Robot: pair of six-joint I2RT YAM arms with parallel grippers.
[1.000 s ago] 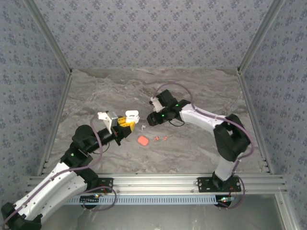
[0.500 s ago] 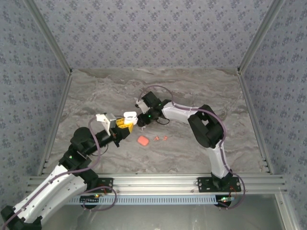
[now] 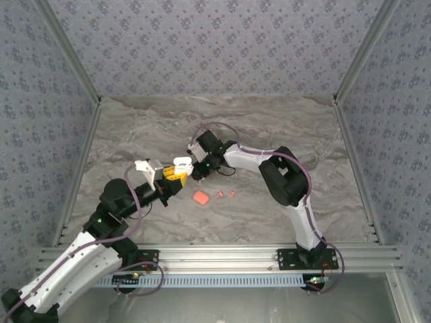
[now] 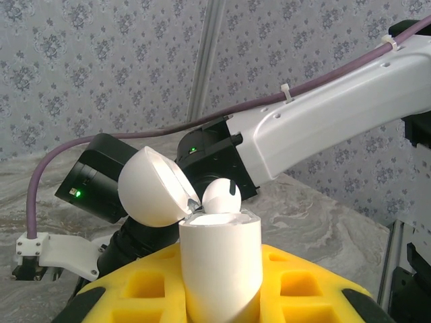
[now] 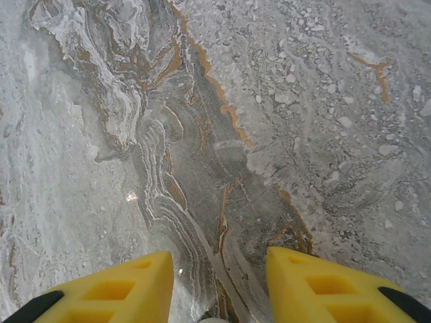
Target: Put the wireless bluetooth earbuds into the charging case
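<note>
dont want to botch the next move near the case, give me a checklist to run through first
1. White charging case clamped in the left gripper: ok.
2. Case lid swung open: ok.
3. White earbud fully seated: ok, only its head stands above the rim.
4. Right gripper free of that earbud: ok.
5. Salmon-red earbuds lying on the table, apart from both arms: ok.

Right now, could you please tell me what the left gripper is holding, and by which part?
The left gripper holds the white charging case by its lower body; the lid stands open.
</note>
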